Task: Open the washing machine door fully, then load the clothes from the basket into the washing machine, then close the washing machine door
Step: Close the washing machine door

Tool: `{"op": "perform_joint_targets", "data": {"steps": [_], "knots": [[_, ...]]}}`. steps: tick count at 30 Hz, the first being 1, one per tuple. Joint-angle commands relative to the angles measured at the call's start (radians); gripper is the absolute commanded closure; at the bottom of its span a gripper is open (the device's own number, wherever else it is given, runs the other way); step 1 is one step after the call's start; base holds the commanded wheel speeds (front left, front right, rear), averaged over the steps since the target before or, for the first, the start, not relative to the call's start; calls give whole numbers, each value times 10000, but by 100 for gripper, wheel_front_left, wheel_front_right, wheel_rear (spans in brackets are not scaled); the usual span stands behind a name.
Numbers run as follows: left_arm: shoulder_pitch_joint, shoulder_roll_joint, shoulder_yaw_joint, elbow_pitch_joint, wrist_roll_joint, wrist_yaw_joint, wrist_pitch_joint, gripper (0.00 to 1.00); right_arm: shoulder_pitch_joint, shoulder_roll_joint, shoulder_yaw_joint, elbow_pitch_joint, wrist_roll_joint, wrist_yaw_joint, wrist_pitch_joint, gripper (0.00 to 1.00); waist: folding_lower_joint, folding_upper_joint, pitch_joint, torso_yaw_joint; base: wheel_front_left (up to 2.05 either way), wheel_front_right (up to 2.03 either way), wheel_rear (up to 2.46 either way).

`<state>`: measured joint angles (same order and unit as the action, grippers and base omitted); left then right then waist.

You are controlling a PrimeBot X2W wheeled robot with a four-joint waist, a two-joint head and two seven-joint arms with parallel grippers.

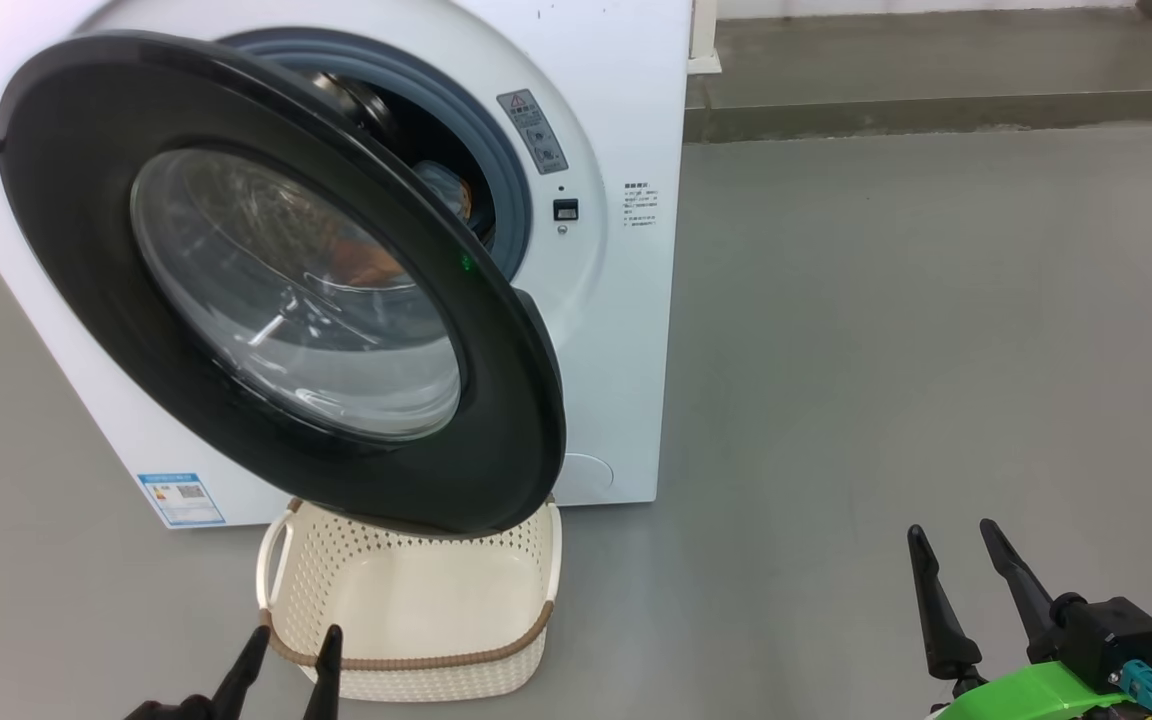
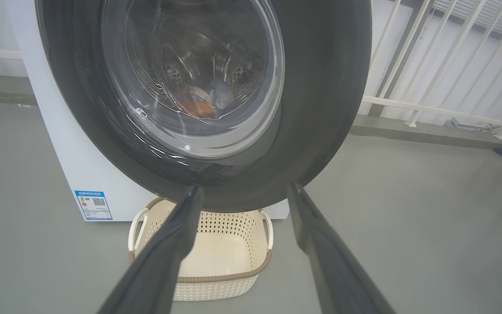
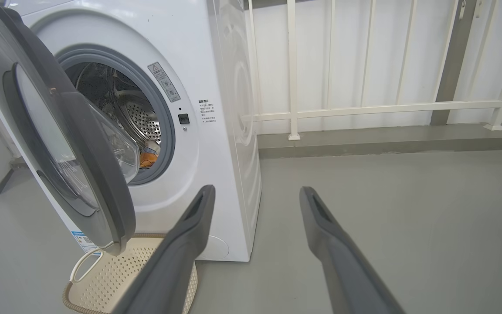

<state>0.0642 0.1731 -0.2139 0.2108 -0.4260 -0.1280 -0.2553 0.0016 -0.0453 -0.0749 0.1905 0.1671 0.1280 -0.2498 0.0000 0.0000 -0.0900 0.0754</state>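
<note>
The washing machine door (image 1: 276,290), a glossy black round rim around a bulging clear glass bowl, is seen swung partly out from the white washing machine (image 1: 616,330), its free edge pointing toward the robot and hanging over the cream perforated basket (image 1: 406,600). Soft orange and pale blue clothes (image 2: 203,100) are seen in the steel drum. The left gripper (image 1: 297,632) is held spread at the basket's near rim, below the door; the right gripper (image 1: 952,527), likewise spread, is seen well apart to the right

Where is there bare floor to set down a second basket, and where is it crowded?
Free: the grey floor right of the washing machine, between its side, the far kerb and the right gripper. Crowded: in front, where the open door overhangs the basket by the left gripper.
</note>
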Motion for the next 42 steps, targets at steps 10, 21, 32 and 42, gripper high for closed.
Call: {"op": "perform_joint_targets", "data": {"steps": [10, 21, 32, 42], "knots": [[-321, 98, 317, -123, 158, -27, -64, 0, -319, -49, 371, -155, -61, 27, -120, 0, 0, 0, -13, 7, 0, 0, 0], [-353, 72, 268, -95, 183, -27, -64, 0, -289, -49, 494, -257, -68, 27, -120, 0, 0, 0, 13, 52, 0, 0, 0], [-544, -9, 82, -98, 254, -27, -65, 0, -956, -49, 1434, -490, -259, 27, -120, 100, 0, 0, 410, 527, 0, 0, 0], [-995, -46, -406, -18, 284, -27, -65, 0, -2512, -297, 3433, -254, -257, 27, -120, 100, 0, 0, 1050, 1329, 0, 0, 0]]}}
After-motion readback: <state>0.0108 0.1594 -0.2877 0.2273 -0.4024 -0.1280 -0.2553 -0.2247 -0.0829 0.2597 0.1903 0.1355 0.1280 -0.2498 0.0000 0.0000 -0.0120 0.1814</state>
